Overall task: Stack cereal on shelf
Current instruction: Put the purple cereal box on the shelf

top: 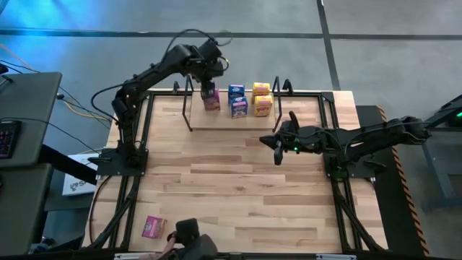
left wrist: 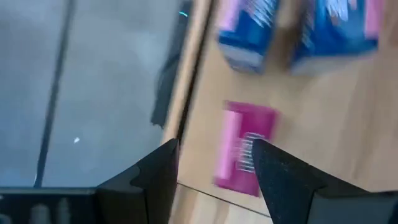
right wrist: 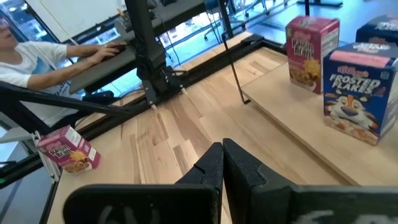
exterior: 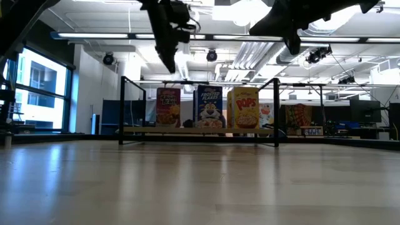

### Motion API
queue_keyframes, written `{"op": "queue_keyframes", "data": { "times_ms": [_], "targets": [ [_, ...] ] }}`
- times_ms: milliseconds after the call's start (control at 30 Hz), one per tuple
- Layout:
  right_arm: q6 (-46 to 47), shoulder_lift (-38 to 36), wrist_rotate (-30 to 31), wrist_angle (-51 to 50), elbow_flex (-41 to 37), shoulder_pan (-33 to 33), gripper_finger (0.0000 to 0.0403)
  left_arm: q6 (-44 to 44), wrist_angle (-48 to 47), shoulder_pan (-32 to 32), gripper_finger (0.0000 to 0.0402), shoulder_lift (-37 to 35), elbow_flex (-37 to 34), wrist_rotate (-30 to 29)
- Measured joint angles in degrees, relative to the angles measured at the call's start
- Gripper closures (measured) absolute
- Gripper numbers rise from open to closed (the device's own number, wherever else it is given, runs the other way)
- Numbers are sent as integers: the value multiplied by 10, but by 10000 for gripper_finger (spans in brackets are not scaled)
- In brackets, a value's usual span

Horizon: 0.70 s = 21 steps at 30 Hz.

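Note:
The shelf point(top: 216, 123) stands at the table's far edge, a pale board between black loop frames. On it stand one pink cereal box point(top: 211, 99), two blue boxes point(top: 237, 99) and two yellow boxes point(top: 262, 97), all upright on their bases. My left gripper point(top: 210, 85) hovers open just above the pink box point(left wrist: 242, 146), clear of it in the low view point(exterior: 167, 59). A second pink box point(top: 153, 227) lies at the table's near left corner. My right gripper point(top: 278, 148) is shut over the table's middle right, holding nothing point(right wrist: 222, 155).
A person sits beyond the table's near left edge point(right wrist: 37, 56), with a hand by the near edge point(top: 172, 244). Black rail frames point(top: 137, 144) run along both sides of the table. Bare wood lies between the shelf and the near edge.

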Motion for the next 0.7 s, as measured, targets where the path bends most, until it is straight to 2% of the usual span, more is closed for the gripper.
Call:
{"op": "queue_keyframes", "data": {
  "times_ms": [67,133,267,333,400,500,700],
  "targets": [
    [-3,0,5,8,0,0,402,-28,-13,1,207,0,34,3],
    [-3,0,11,15,0,0,402,-62,-19,4,208,-5,62,34],
    [-16,0,29,28,0,0,402,-142,19,8,210,-47,67,168],
    [-20,0,36,41,0,0,402,-174,54,7,212,-77,44,224],
    [-20,0,41,53,0,0,402,-195,94,-4,215,-115,5,256],
    [-31,0,41,69,0,0,402,-226,173,-31,221,-189,-85,261],
    [-38,0,38,115,0,0,402,-303,421,-120,227,-372,-346,259]
  ]
}}
